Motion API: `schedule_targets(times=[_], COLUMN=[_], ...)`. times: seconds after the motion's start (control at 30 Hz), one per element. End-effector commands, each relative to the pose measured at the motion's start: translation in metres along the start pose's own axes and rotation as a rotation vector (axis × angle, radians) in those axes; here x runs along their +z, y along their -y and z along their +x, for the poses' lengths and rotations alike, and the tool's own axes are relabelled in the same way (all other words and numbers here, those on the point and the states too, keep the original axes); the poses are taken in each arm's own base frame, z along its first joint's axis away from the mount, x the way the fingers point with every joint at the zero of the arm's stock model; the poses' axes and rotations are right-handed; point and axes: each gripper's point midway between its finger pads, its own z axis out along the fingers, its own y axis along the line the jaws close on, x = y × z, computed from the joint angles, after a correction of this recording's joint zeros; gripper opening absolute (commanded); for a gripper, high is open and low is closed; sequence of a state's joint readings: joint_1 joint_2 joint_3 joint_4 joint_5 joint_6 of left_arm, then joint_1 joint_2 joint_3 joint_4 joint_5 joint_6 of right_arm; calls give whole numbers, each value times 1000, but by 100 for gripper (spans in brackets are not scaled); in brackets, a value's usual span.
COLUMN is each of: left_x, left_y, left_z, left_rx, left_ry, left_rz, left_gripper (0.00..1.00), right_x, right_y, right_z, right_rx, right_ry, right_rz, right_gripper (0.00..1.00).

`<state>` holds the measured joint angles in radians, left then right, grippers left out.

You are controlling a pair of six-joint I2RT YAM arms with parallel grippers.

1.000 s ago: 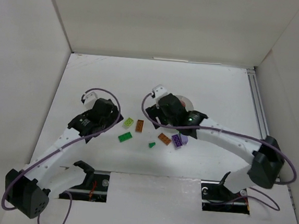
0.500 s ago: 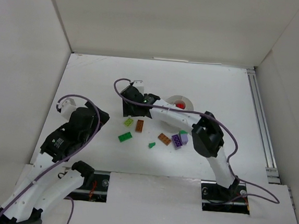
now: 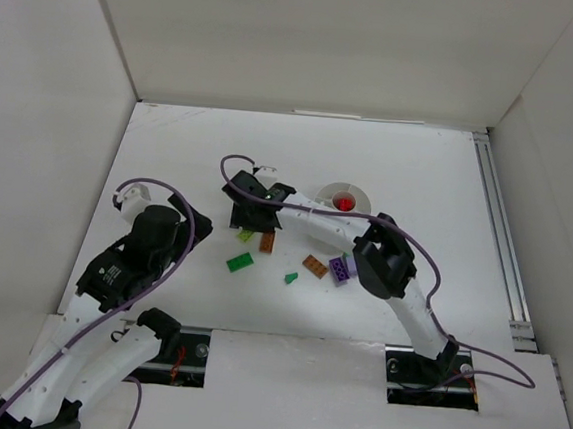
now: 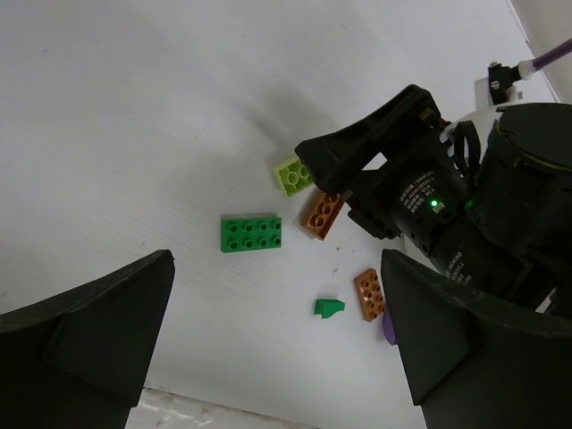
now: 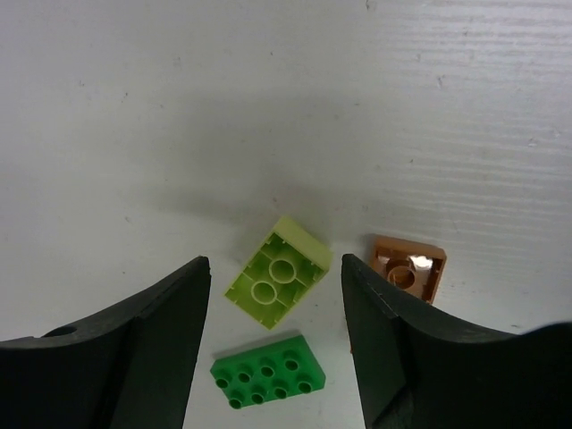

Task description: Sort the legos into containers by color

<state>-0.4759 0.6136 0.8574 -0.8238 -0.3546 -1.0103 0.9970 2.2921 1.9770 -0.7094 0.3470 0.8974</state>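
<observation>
Bright, even light falls on the white table (image 3: 172, 144). In the right wrist view the yellow-green brick (image 5: 279, 273) is sharp, and a soft gray shadow lies just above it. The fingers (image 5: 125, 357) of the right gripper (image 5: 274, 264) beside it are dark and show little detail. From the top, the brick looks tiny and grainy.

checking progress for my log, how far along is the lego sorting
Done: one red piece sits in the tub. In hand: nothing; the open right gripper hangs over the yellow-green brick. Remaining: that brick plus green, orange-brown and purple legos on the table; left gripper open.
</observation>
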Motion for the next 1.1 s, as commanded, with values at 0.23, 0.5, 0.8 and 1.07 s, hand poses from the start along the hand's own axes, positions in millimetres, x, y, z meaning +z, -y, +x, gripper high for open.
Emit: schedule_targets(times=[0.23, 0.5, 0.8, 1.07], left_x=[-5, -4, -4, 9], left_y=[13, 15, 21, 39], left_z=[-4, -2, -3, 2], left_rx=[87, 119, 112, 107], left_ry=[12, 5, 7, -17], left_rz=[85, 106, 127, 168], left_gripper=[100, 100, 100, 100], right_x=[15, 19, -52, -140], right_y=[-7, -11, -22, 37], right_z=[32, 37, -46, -94], right_rx=[84, 69, -263, -579], right_ry=[-74, -54, 284, 526], right_rz=[18, 26, -126, -36], right_gripper=[64, 36, 25, 25])
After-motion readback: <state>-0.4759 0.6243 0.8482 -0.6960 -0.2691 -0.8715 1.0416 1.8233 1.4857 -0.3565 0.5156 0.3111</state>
